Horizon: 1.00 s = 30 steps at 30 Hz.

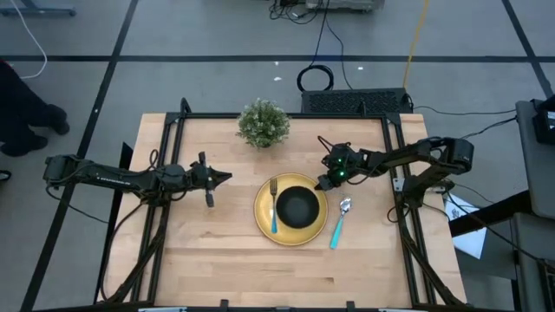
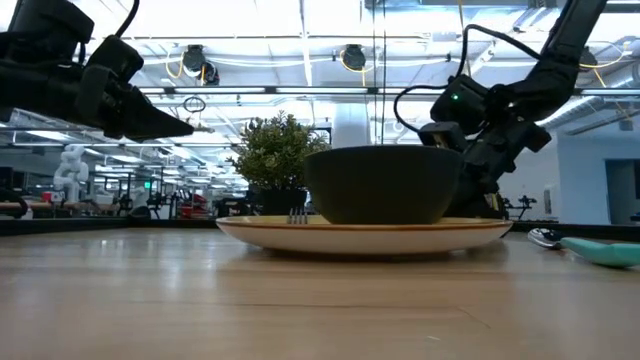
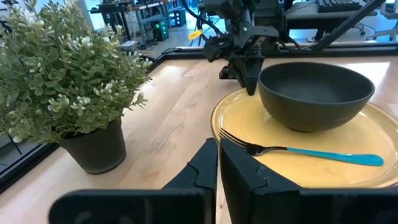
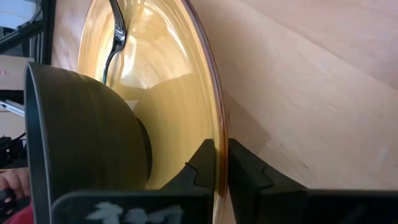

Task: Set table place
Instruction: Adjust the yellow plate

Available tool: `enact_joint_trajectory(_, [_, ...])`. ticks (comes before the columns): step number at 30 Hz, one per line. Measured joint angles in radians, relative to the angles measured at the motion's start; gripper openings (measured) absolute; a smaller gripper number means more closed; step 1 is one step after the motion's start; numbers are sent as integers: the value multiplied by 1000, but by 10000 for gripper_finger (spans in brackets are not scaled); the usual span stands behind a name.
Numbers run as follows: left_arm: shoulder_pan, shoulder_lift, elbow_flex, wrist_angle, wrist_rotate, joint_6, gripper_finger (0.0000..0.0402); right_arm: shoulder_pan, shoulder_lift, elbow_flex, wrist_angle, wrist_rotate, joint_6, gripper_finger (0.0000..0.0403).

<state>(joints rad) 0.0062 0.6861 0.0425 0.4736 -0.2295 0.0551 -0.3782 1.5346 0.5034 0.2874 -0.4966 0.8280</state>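
Note:
A round yellow plate point(image 1: 263, 218) lies flat on the light-wood table point(image 1: 217, 260). A black bowl point(image 1: 297, 206) stands on the plate's middle. A fork point(image 1: 274, 208) with a light-blue handle lies on the plate, left of the bowl. A matching spoon point(image 1: 340, 224) lies on the table just right of the plate. My right gripper point(image 1: 321, 184) is shut and slants down, its tips at the plate's far right rim point(image 4: 217, 124). My left gripper point(image 1: 227, 177) is shut, nothing in it, and hovers above the table left of the plate. My right gripper has its shut fingertips point(image 3: 250, 87) at the plate's far right rim, coming from the table's far right and slanting down. Whether they touch the rim, I cannot tell. The plate lies flat on the table.
A small bushy green potted plant point(image 1: 263, 123) stands near the table's far edge, behind the plate and between the two arms. Bare wood stretches along the near half of the table point(image 1: 286, 277). A black metal frame point(image 1: 286, 115) borders the top.

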Motion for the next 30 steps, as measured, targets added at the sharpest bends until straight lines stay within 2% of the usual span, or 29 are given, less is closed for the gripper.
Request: enact_joint_trajectory(30, [0,0,0,1,0,-1,24,-1,3,29,-37,2,-29,11])
